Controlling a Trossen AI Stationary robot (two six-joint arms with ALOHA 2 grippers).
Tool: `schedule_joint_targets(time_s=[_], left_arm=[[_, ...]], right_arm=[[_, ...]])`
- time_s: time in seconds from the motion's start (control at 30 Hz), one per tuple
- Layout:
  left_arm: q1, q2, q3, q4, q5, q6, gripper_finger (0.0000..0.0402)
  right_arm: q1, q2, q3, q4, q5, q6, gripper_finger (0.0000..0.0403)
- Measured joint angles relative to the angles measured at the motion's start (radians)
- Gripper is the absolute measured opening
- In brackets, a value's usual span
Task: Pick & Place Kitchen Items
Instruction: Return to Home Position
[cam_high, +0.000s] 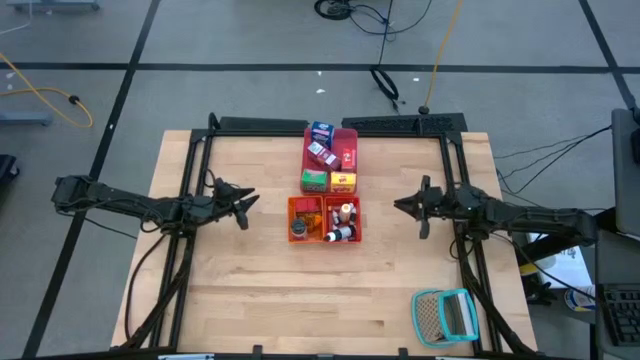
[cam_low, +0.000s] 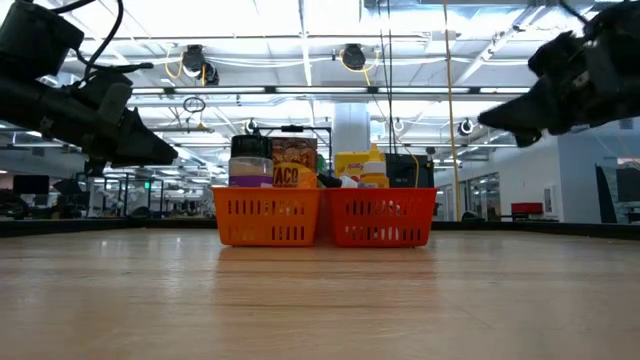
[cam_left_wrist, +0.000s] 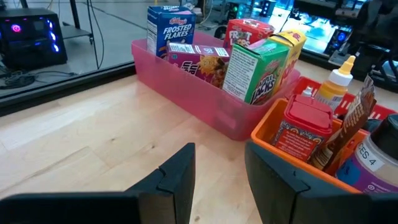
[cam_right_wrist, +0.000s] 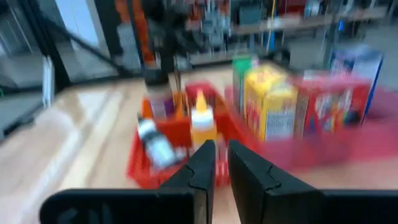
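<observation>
The kitchen items stand in three trays at the table's middle. Small cereal boxes, among them a blue one (cam_left_wrist: 169, 30) and a green one (cam_left_wrist: 256, 71), fill the pink-red tray (cam_high: 330, 160) on the far side. Jars and little bottles, such as a red-lidded jar (cam_left_wrist: 305, 124) and a yellow-capped bottle (cam_right_wrist: 202, 121), stand in two orange trays (cam_high: 323, 220) just nearer. My left gripper (cam_high: 245, 205) hovers left of the trays, open and holding nothing (cam_left_wrist: 221, 152). My right gripper (cam_high: 405, 205) hovers right of them, its fingers almost together with nothing between them (cam_right_wrist: 221, 146).
A teal mesh basket (cam_high: 445, 315) lies at the near right corner of the wooden table (cam_high: 250, 290). A black frame (cam_high: 200, 150) runs along the table's far, left and right sides. Bare wood lies between each gripper and the trays and across the near half.
</observation>
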Motion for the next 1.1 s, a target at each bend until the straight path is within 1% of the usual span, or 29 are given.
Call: schedule_joint_targets(time_s=[0.27,0.37,0.53,1.1], left_arm=[[0.0,-0.001,0.0,0.004,0.0,0.002,0.0141],[0.0,0.0,0.0,0.004,0.0,0.002,0.0141],[0.0,-0.001,0.0,0.001,0.0,0.002,0.0141],[0.0,-0.001,0.0,0.001,0.0,0.001,0.0141]], right_arm=[[0.038,-0.22,-0.001,-0.006,0.004,0.0,0.0036],[0.044,-0.276,-0.001,-0.006,0.004,0.0,0.0036],[0.044,-0.27,-0.001,0.021,0.004,0.0,0.0036],[0.044,-0.26,-0.001,0.016,0.004,0.0,0.0036]])
